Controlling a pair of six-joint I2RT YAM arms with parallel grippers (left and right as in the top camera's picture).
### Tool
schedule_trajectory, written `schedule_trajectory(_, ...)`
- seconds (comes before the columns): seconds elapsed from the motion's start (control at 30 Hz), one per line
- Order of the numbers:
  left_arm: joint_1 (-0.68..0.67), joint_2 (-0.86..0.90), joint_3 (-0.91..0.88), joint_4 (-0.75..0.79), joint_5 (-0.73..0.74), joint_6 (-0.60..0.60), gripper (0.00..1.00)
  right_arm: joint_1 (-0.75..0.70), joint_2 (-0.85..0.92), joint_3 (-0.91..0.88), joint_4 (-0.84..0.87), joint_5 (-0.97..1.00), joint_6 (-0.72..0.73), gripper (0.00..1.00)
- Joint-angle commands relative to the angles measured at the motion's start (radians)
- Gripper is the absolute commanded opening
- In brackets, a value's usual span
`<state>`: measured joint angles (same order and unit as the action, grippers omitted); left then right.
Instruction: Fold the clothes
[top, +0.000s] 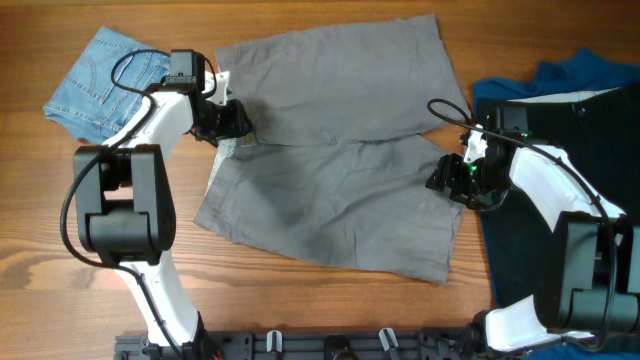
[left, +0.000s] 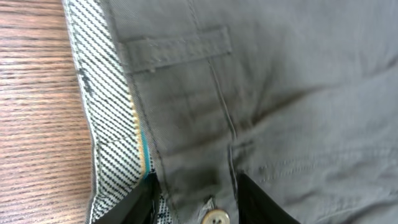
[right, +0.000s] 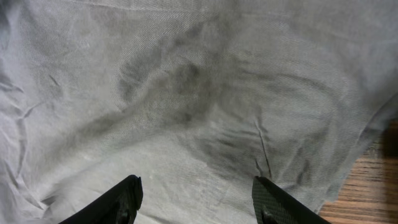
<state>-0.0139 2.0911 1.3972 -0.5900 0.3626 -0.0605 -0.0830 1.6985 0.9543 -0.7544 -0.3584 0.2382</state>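
Grey shorts (top: 330, 150) lie spread flat on the wooden table, waistband to the left and both legs pointing right. My left gripper (top: 232, 120) is low at the waistband. In the left wrist view its fingers (left: 194, 205) are open on either side of the waistband fabric, by a button (left: 216, 218) and the striped inner lining (left: 109, 118). My right gripper (top: 450, 178) is over the hem end of the near leg. In the right wrist view its fingers (right: 194, 199) are wide open just above the grey cloth (right: 186, 93), holding nothing.
Folded light blue jeans (top: 105, 85) lie at the far left, behind the left arm. A black garment (top: 560, 130) and a blue garment (top: 590, 75) lie at the right edge under the right arm. Bare wood (top: 330, 310) shows along the front.
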Motion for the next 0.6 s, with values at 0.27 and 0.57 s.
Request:
schedule_trajectory(0.27,0.015,-0.003,-0.002,0.048,-0.014,-0.127,0.04,0.007,0.007,-0.004,-0.006,-0.009,0.008,0.60)
schedule_trajectory(0.57,0.095,-0.115,-0.004,0.068,-0.176,-0.127,0.04,0.007,0.007,-0.004,0.003,0.005,0.009,0.61)
